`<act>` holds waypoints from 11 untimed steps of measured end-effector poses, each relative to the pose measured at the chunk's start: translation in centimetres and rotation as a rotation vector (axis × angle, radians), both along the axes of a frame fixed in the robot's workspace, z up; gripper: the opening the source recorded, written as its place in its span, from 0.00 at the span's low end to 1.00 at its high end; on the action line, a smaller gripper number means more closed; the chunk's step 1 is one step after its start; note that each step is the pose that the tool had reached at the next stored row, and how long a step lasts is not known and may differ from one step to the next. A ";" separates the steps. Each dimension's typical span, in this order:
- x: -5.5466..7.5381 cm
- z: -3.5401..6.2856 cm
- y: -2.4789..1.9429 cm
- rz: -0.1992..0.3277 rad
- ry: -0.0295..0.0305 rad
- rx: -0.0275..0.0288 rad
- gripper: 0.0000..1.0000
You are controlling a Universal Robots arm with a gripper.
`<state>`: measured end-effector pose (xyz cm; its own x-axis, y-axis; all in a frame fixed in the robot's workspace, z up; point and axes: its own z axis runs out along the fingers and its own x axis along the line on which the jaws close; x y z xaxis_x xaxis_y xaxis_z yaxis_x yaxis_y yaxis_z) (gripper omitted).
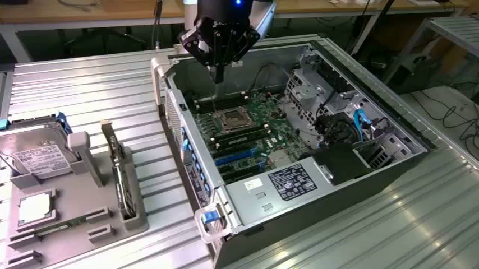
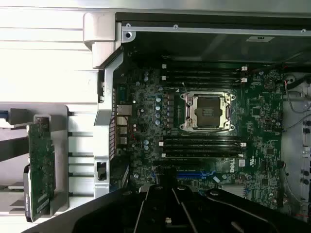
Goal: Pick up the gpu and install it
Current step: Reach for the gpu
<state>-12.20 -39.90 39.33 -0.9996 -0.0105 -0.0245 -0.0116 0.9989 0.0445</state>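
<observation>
Overhead, the gripper [image 1: 219,77] hangs above the far end of the open computer case [image 1: 337,213], its two fingers pressed together into one narrow point. It holds nothing and touches nothing; the fingertips sit in the air over the motherboard [image 1: 258,131], near the CPU socket [image 1: 230,117].

The gpu [image 1: 120,168] is well apart from the gripper, outside the case on the exterior view's left. It stands on its long edge in a grey holder [image 1: 134,207] on the ribbed metal table [image 1: 97,84], with its pale bracket strip at the end farther from the camera.

The exterior view gives the wider layout: a silver hard drive [image 1: 37,157] with a white label lies beside the holder, blue cables [image 1: 359,126] run by the drive cages, and blue expansion slots [image 1: 239,157] lie on the board below the socket.

The wrist view looks straight down on the board. It gives the socket's [image 2: 206,111] metal frame, the rows of dark memory slots [image 2: 201,145] on either side of it, and the gpu's [image 2: 41,170] greenish face dotted with small parts.

A dark label [image 1: 292,182] with white print lies on the grey cover at the near end of the case. Its print and the hard drive label's are too small to read. A white logo [image 2: 236,163] on the board beside the memory slots cannot be made out for certain.
</observation>
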 end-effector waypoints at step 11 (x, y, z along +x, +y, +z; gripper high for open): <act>-1.1 0.00 0.00 0.002 0.0000 -0.0001 0.11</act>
